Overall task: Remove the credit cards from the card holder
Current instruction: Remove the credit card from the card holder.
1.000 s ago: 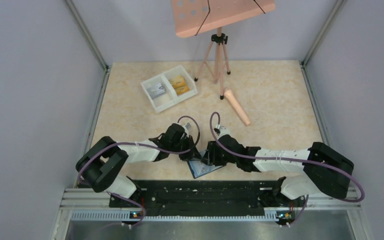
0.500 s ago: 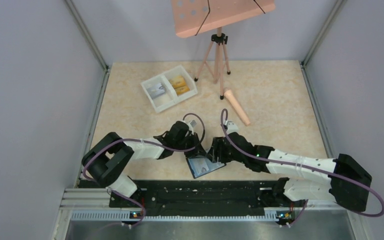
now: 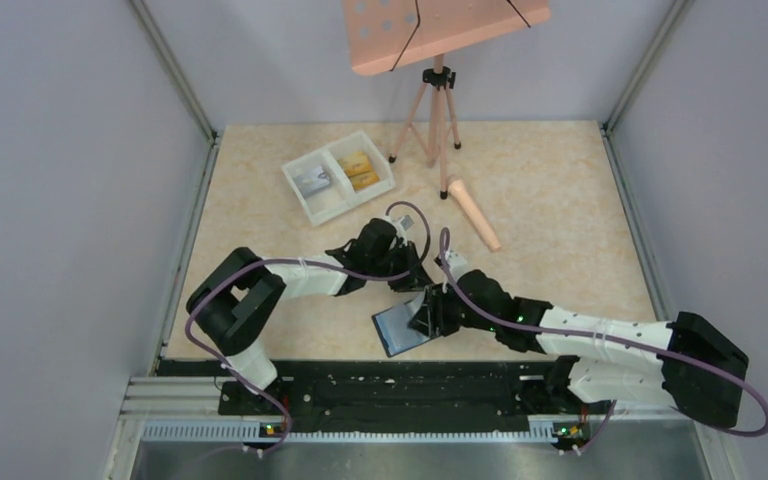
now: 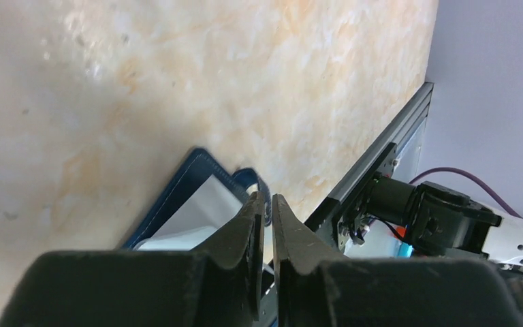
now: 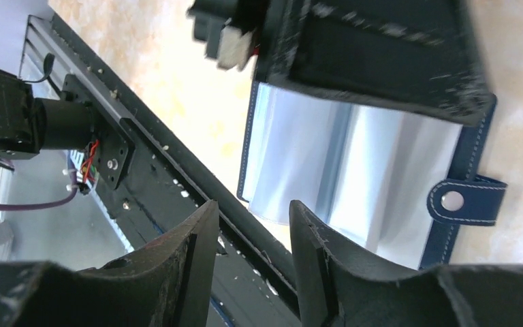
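Left gripper [image 4: 267, 199], nearly closed, has withdrawn from card holder [image 3: 400, 328], right gripper [image 5: 253, 204] parted over it; tray [image 3: 300, 196] holds credit cards [image 3: 358, 168].

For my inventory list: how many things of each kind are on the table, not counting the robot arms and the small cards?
Card holder: 1
White tray: 1
Tripod stand: 1
Pink stick: 1
Total: 4
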{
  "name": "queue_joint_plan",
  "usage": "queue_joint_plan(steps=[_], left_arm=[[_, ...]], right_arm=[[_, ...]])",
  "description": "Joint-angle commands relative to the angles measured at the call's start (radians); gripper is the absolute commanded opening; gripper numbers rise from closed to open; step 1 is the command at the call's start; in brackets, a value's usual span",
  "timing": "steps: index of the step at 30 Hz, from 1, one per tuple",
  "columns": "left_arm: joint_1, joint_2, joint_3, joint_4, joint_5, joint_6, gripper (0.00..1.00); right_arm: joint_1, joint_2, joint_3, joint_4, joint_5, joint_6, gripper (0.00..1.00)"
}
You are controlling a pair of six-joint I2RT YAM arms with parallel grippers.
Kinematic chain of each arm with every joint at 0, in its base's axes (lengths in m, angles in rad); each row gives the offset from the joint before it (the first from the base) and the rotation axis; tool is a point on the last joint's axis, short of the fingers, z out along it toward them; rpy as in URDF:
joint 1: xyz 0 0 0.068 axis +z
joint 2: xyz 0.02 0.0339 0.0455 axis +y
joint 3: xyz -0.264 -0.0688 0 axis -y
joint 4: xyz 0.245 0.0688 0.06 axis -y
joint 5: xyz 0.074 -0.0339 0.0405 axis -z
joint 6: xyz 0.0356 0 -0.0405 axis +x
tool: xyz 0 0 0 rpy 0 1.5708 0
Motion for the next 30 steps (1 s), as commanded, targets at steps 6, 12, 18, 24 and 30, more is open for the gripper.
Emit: queue_joint_plan(steps=[6, 12, 18, 24, 30], left_arm=[[0.049, 0.002, 0.193, -0.172, -0.017, 0.133, 0.14], [0.137, -0.154, 0.161, -0.365, -0.083, 0.193, 0.19], [0.243, -0.399, -0.005, -0.477, -0.115, 0.211, 0.26], [0.279, -0.586, -0.116, -0.616, -0.147, 0.206, 0.29], [0.280, -0.714, -0.249, -0.594, -0.100, 0.116, 0.29]], right_arm=[[0.051, 0.066, 0.037, 0.071, 0.041, -0.026, 0.45], [0.112, 0.169, 0.140, -0.060, 0.195, -0.041, 0.41], [0.189, 0.241, 0.222, -0.162, 0.328, -0.051, 0.59], [0.221, 0.331, 0.285, -0.214, 0.388, -0.052, 0.71], [0.254, 0.422, 0.341, -0.252, 0.439, -0.048, 0.71]])
